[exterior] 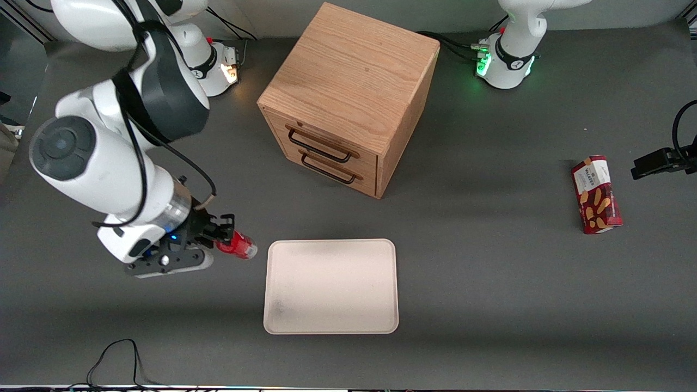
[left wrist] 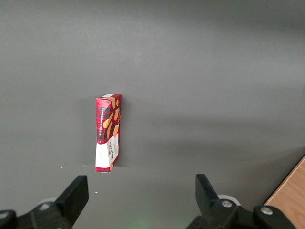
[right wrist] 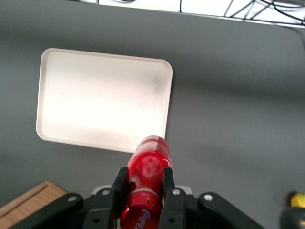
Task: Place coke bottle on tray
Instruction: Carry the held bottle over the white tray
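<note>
Nearby, claw (exterior: pixel 227 235) gripping coke bottle (exterior: pixel 238 245), beside tray (exterior: pixel 283 321).

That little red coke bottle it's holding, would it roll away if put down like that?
Probably. The coke bottle is round and lies tilted in the end effector, so set on its side it may roll. Its glossy skin looks slippery. The tray has a low rim that might stop it.

Glare washes out the tray (right wrist: pixel 102 100); soft table (exterior: pixel 490 283) shadows.

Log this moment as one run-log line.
gripper: shut on coke bottle, beside tray | tray: bare, bottle not yet over it | biscuit box: toward parked arm's end | phase: carrying
</note>
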